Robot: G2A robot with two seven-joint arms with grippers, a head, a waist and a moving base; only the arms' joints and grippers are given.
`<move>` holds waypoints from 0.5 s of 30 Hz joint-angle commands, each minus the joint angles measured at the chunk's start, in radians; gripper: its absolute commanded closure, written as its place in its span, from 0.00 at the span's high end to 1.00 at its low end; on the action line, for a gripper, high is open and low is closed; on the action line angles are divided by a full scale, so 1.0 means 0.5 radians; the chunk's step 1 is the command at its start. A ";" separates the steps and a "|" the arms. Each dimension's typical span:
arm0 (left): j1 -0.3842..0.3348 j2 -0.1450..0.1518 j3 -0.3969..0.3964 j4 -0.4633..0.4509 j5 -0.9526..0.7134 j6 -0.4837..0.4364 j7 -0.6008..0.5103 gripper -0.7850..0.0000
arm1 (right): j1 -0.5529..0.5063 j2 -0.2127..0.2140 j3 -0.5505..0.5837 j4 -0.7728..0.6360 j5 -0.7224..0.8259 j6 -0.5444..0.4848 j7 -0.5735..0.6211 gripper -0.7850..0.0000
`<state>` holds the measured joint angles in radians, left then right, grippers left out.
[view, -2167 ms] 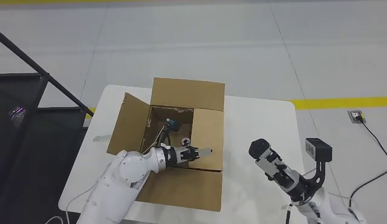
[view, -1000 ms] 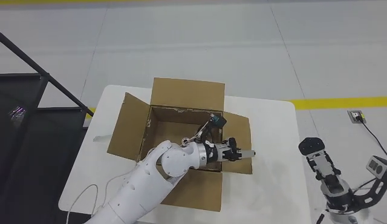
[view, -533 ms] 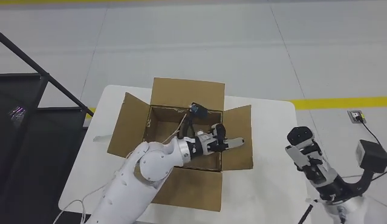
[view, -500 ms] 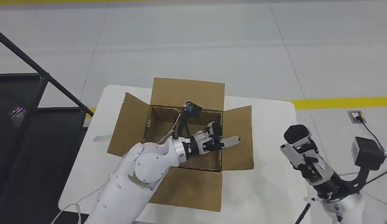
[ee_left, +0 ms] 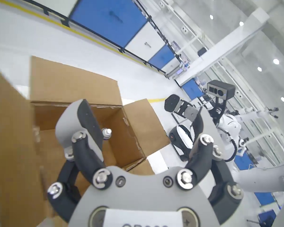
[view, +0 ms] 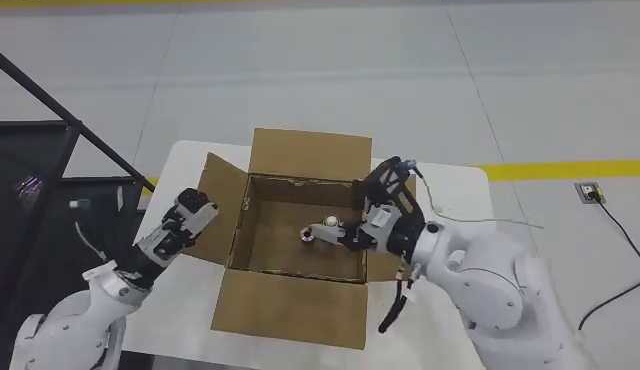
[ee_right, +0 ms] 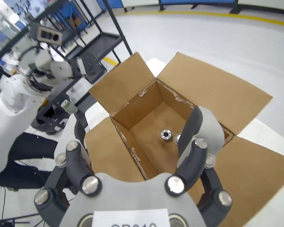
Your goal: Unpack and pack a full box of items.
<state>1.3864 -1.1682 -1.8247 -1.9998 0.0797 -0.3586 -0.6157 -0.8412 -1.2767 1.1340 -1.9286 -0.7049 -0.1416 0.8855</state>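
The cardboard box (view: 310, 155) sits open in the middle of the white table (view: 440, 185), with all four flaps folded outward. On its floor, toward the 3 o'clock wall, I see two small metal cylinders (ee_right: 165, 134) standing side by side. One has a dark hole in its top; the other is partly hidden behind a finger of my right tool (ee_right: 139, 131).

The right tool hangs over the box's 3 o'clock rim, above the right flap (ee_right: 250, 157). Its jaws are spread wide and hold nothing.

My left tool (ee_left: 142, 121) is outside the box at 9 o'clock, also wide and empty, and it points across toward the opening. The left flap (view: 215, 205) stands tilted up between it and the inside, so that side is screened. The near flap (view: 290, 310) lies flat at 6 o'clock.

Off the table at 9 o'clock stands a black rack (ee_right: 101, 41), close to my left arm. A yellow line (view: 560, 170) runs along the floor at 3 o'clock.
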 commanded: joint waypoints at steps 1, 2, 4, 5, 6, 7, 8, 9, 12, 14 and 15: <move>0.126 0.004 -0.159 0.015 -0.080 -0.061 0.025 1.00 | 0.183 -0.026 -0.194 0.194 -0.109 0.056 0.056 1.00; 0.179 0.005 -0.211 0.022 -0.116 -0.096 0.037 1.00 | 0.244 -0.042 -0.275 0.273 -0.127 0.074 0.072 1.00; 0.286 0.003 -0.281 0.027 -0.207 -0.184 0.049 1.00 | 0.360 -0.071 -0.420 0.439 -0.204 0.116 0.132 1.00; 0.338 0.003 -0.302 0.026 -0.257 -0.229 0.043 1.00 | 0.409 -0.086 -0.487 0.520 -0.250 0.144 0.167 1.00; 0.385 0.002 -0.321 0.023 -0.288 -0.271 0.035 1.00 | 0.450 -0.101 -0.547 0.599 -0.275 0.169 0.202 1.00; 0.428 0.001 -0.335 0.017 -0.299 -0.306 0.036 1.00 | 0.487 -0.116 -0.599 0.675 -0.284 0.189 0.235 1.00; 0.466 0.000 -0.339 0.007 -0.299 -0.334 0.040 1.00 | 0.524 -0.131 -0.649 0.749 -0.306 0.202 0.268 1.00; 0.497 -0.002 -0.337 -0.005 -0.298 -0.359 0.053 1.00 | 0.559 -0.145 -0.695 0.817 -0.334 0.211 0.282 1.00; 0.536 -0.005 -0.318 -0.027 -0.294 -0.400 0.063 1.00 | 0.647 -0.183 -0.808 1.017 -0.474 0.256 0.269 1.00; 0.536 -0.005 -0.318 -0.027 -0.294 -0.400 0.063 1.00 | 0.674 -0.209 -0.847 1.122 -0.446 0.266 0.243 1.00; 0.536 -0.005 -0.318 -0.027 -0.294 -0.400 0.063 1.00 | 0.699 -0.218 -0.867 1.187 -0.488 0.279 0.249 1.00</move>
<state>1.6551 -1.1705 -1.9834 -2.0139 -0.0674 -0.5591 -0.5838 -0.5025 -1.3814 0.7079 -1.3684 -0.9492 -0.0064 1.0096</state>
